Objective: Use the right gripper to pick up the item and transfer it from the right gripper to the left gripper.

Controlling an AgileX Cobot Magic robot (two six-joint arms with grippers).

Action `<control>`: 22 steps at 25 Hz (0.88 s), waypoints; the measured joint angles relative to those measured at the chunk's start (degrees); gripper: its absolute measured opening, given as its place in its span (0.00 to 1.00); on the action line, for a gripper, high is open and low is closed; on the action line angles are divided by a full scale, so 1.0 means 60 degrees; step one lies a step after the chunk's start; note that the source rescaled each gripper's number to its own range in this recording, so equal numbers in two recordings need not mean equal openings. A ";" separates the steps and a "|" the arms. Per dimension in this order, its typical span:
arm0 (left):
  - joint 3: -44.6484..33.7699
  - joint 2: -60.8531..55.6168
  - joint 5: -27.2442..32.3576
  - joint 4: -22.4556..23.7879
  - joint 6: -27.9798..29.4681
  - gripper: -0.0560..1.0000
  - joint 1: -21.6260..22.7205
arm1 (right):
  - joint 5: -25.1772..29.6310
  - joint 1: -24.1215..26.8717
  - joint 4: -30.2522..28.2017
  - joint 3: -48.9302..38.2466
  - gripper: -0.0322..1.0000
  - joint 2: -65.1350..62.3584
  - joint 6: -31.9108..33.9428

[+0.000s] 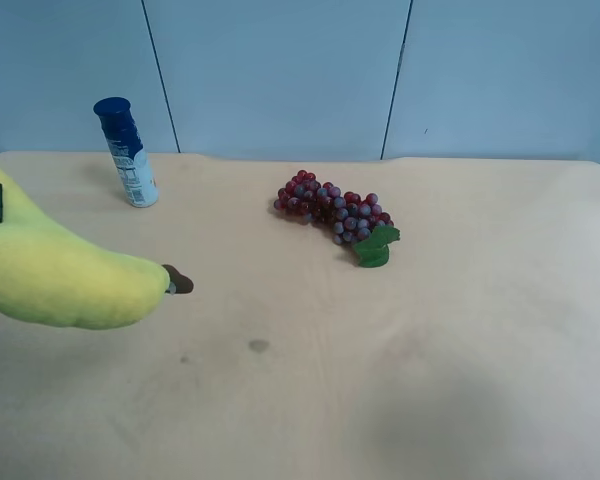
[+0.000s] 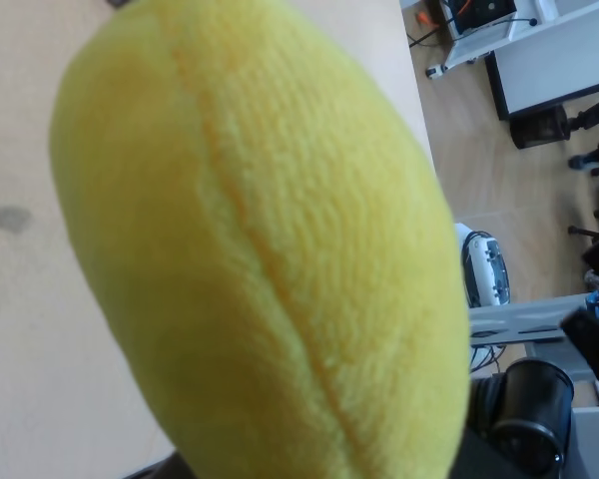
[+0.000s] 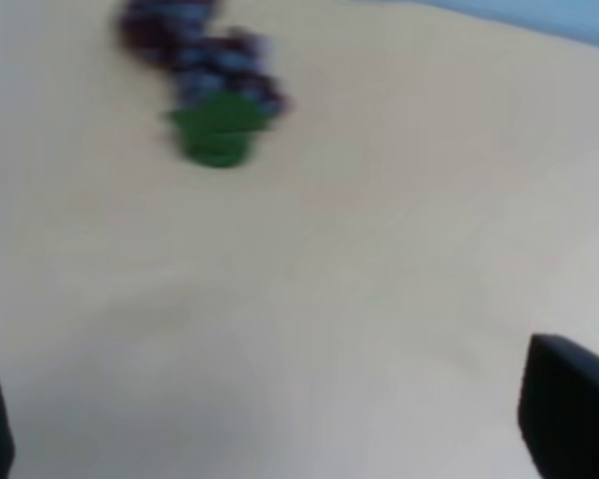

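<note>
Beige table (image 1: 430,380): blue-capped bottle (image 1: 127,152) standing near back edge; grape bunch (image 1: 330,208) lying mid-table.

A bottle (image 1: 128,155) upright on the table (image 1: 460,330) at the high view's far left, grapes (image 1: 332,208) lying near the middle, well right of it, banana (image 1: 65,275) jutting in from the left edge, before the bottle

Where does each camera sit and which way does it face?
Exterior high: up high, facing down over the table toward the blue wall; barely any robot shows.
Right wrist: looks down past the open right gripper at the grapes.
Left wrist: plush banana fills it; no fingers clear.
Shared: exterior and right wrist both show the grapes.
</note>
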State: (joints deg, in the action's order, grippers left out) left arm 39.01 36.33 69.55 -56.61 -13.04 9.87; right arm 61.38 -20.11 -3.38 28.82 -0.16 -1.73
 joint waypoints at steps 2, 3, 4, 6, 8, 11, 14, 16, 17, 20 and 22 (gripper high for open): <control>0.0000 0.0000 0.0000 0.0000 0.0000 0.05 0.0000 | 0.0000 0.0675 0.0000 0.0000 1.00 0.0000 0.0000; 0.0000 0.0000 0.0000 0.0000 0.0000 0.05 0.0000 | 0.0000 0.0999 0.0000 0.0000 1.00 0.0000 0.0000; 0.0000 0.0000 0.0000 0.0000 0.0000 0.05 0.0000 | 0.0000 0.1189 0.0000 0.0000 1.00 0.0000 0.0000; 0.0000 0.0000 0.0000 0.0000 0.0000 0.05 0.0000 | 0.0000 0.1469 0.0009 0.0000 1.00 0.0000 0.0000; 0.0000 0.0000 0.0000 0.0000 0.0000 0.05 0.0000 | 0.0000 0.1547 0.0009 0.0000 1.00 0.0000 0.0000; 0.0000 0.0000 0.0000 0.0000 0.0000 0.05 0.0000 | 0.0000 0.1566 0.0009 0.0000 1.00 0.0000 0.0000; 0.0000 0.0000 0.0000 0.0000 0.0000 0.05 0.0000 | 0.0000 0.1577 0.0009 0.0000 1.00 0.0000 0.0000; 0.0000 0.0000 0.0000 0.0000 0.0000 0.05 0.0000 | 0.0000 0.1577 0.0009 0.0000 1.00 0.0000 0.0000; 0.0000 0.0000 0.0000 0.0000 0.0000 0.05 0.0000 | 0.0000 0.1577 0.0009 0.0000 1.00 0.0000 0.0000; 0.0000 0.0000 0.0000 0.0000 0.0000 0.05 0.0000 | 0.0000 0.1577 0.0009 0.0000 1.00 0.0000 0.0000; 0.0000 0.0000 0.0000 0.0000 -0.0007 0.05 0.0000 | 0.0000 0.1577 0.0009 0.0000 1.00 0.0000 0.0000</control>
State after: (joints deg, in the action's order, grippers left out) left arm 39.01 36.33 69.55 -56.61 -13.08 9.87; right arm 61.38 -10.65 -3.33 28.82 -0.16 -1.73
